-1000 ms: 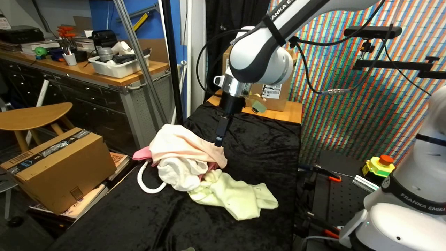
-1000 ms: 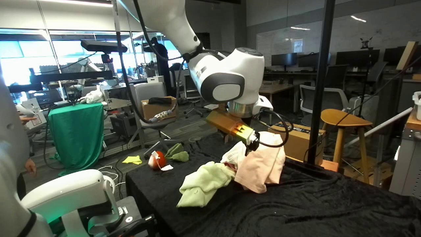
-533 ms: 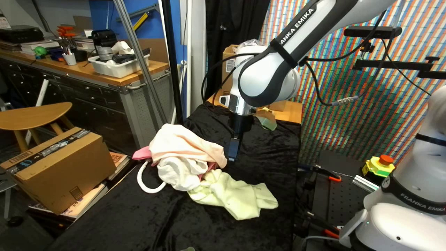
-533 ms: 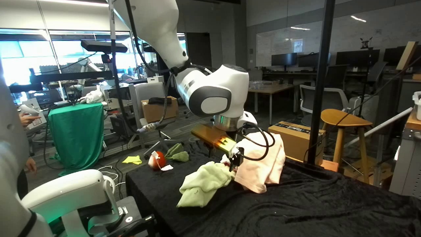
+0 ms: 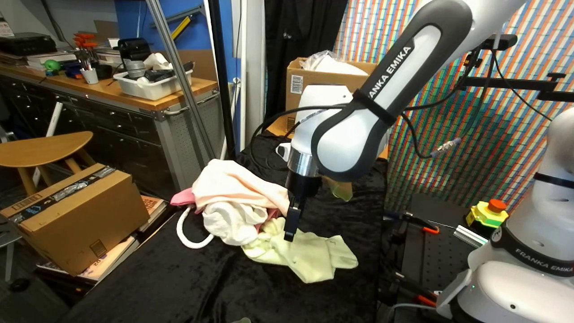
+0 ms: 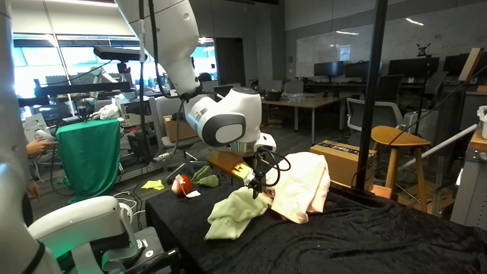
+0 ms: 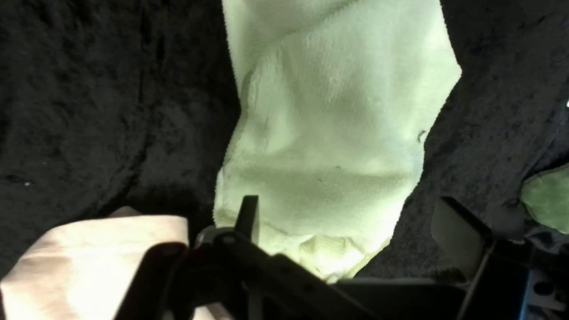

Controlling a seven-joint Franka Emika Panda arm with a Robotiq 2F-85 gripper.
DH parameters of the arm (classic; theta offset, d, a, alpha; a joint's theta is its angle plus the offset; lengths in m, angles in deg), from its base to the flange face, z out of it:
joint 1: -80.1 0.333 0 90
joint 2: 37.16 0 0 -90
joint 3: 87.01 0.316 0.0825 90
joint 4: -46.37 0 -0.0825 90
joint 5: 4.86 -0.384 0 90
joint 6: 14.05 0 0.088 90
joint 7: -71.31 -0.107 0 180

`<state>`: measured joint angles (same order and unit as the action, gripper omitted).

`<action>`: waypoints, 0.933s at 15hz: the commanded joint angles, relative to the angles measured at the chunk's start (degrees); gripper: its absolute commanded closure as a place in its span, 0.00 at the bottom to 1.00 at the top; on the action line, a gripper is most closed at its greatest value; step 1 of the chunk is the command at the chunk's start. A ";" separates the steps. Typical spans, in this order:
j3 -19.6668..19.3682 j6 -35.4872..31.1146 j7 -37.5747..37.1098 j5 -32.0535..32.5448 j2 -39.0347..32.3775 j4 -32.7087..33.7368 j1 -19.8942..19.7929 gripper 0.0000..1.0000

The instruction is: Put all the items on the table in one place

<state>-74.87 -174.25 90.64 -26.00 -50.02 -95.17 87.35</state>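
You see your yellow-green cloth (image 5: 316, 260), peach cloth (image 5: 237, 184), white cloth (image 5: 231, 224), pink cloth (image 5: 183, 198), white rope (image 5: 180, 229), black table (image 5: 179, 280) and multicolour-striped backdrop (image 5: 417, 179).

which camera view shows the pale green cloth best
The wrist view: it looks down on the pale green cloth closely enough to show folds and fuzzy texture, though the picture's top edge cuts it off and the open gripper hides some. Both exterior views show it smaller, at a slant, with the gripper partly in front.
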 commanded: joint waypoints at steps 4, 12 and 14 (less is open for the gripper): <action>-3.70 -9.45 -16.37 16.13 -8.68 0.87 6.63 0.00; -10.16 -9.51 -26.31 25.35 -11.00 2.92 12.89 0.00; -10.45 -9.34 -26.69 25.86 -10.76 3.12 13.16 0.00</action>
<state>-83.88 -183.02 66.42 -2.28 -60.54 -93.14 99.02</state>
